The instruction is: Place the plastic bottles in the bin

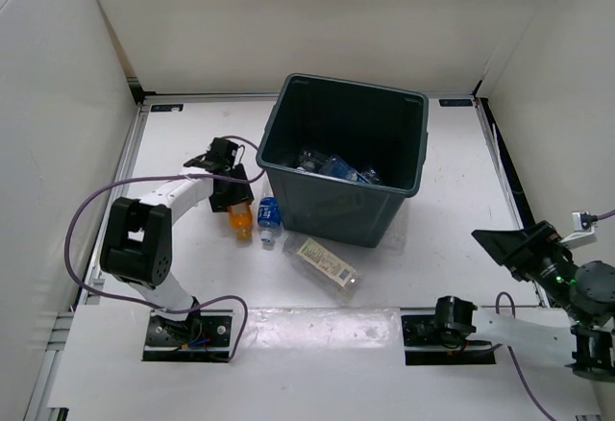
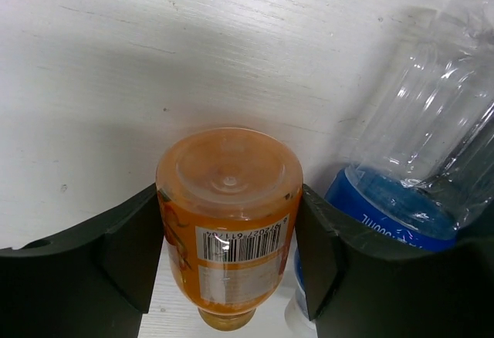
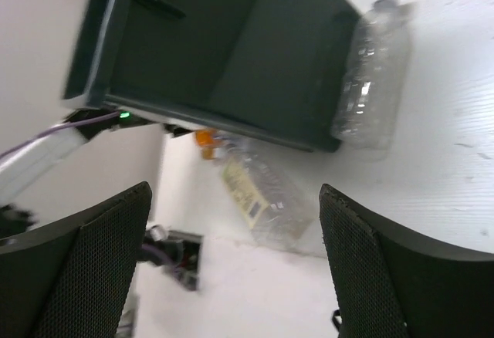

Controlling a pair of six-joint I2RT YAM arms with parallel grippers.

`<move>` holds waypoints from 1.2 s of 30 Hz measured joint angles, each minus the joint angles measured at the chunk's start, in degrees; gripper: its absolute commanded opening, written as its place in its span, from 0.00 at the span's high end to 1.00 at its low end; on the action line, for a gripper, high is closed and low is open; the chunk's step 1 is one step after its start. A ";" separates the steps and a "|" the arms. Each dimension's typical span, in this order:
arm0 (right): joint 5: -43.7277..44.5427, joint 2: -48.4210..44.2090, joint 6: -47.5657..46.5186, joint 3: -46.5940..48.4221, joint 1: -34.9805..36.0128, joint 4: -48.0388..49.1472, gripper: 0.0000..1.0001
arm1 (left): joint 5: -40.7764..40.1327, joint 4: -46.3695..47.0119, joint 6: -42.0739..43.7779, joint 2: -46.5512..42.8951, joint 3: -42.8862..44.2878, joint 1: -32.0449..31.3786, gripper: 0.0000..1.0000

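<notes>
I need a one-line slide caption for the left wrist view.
Left hand grips the orange bottle on the white table, a blue-labelled clear bottle beside it.

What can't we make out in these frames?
1. How many bottles lie in the bin: top view, dark, overlapping.
2. Print on the cream-label bottle: right wrist view, blurred.

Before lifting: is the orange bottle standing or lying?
Lying down. The orange bottle lies lengthwise on the table, left gripper around it.
</notes>
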 measured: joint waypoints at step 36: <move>-14.56 16.20 -40.57 -13.38 -38.91 15.34 0.10 | -0.94 -28.06 5.64 -46.95 25.29 1.92 0.70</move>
